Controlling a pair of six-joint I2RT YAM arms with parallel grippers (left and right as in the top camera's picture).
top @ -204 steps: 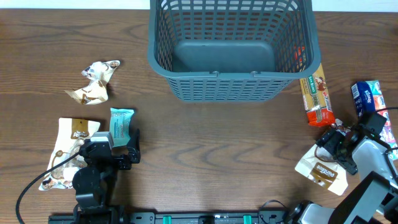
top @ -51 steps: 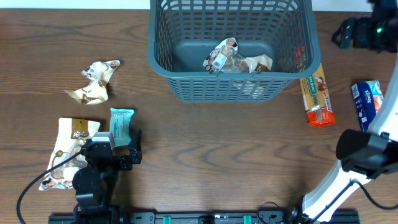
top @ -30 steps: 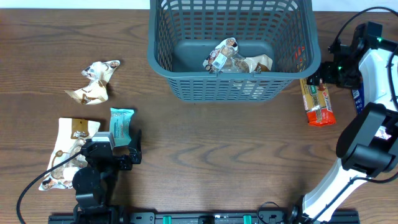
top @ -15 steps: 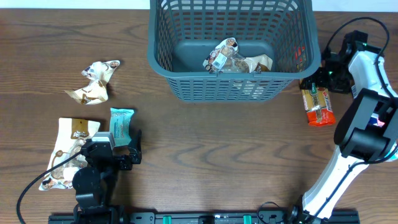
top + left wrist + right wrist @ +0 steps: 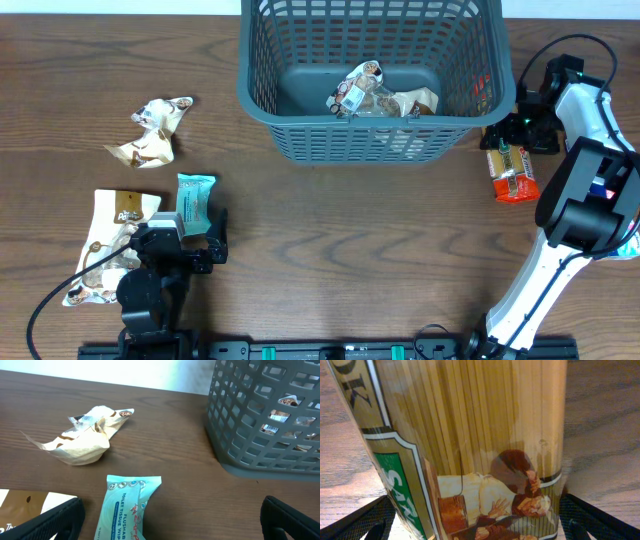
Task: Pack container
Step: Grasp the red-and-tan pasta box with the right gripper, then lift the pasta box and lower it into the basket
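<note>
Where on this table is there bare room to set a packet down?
Widest bare patch: the table in front of the container, between the tissue pack and the spaghetti packet. The container's left floor is also free. Crowded: around the left gripper, and at the right gripper over the spaghetti.

The right gripper (image 5: 514,137) is over the spaghetti packet (image 5: 514,173) just beside the container (image 5: 375,141)

Bright, even light, soft shadows
Overhead pic is sharp, only a faint shadow under the container (image 5: 370,140) on the table (image 5: 330,250); right wrist cam sits so close the packet (image 5: 470,435) looks glossy (slight sheen), corners dark n blurry.
</note>
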